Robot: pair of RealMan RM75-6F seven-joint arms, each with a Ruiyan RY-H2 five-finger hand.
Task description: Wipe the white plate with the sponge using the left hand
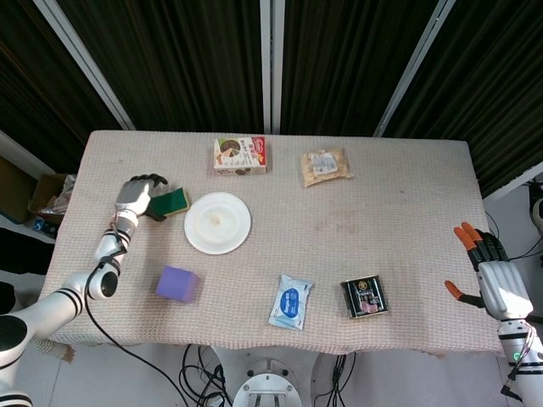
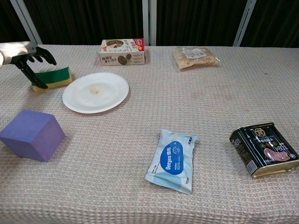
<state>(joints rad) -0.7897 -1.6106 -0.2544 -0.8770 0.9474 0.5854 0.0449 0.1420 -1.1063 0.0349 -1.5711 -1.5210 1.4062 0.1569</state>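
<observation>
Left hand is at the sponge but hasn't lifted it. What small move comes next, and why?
Probably closing the left hand on the sponge and lifting: its fingers are spread beside the sponge, which lies flat on the table, apart from the white plate that shows a brownish stain.

purple block (image 2: 32, 134): front left
wipes pack (image 2: 173, 160): front middle
tin (image 2: 264, 149): right
box (image 2: 122, 51): back
bag (image 2: 195, 56): snacks, maybe

On the counter (image 1: 407, 195):
- round white plate (image 1: 218, 222): 1
- green-and-yellow sponge (image 1: 170, 201): 1
- purple foam cube (image 1: 177, 283): 1
- printed cardboard box (image 1: 240, 156): 1
- clear snack bag (image 1: 326, 166): 1
- blue-and-white wipes pack (image 1: 290, 302): 1
- dark rectangular tin (image 1: 364, 297): 1
</observation>
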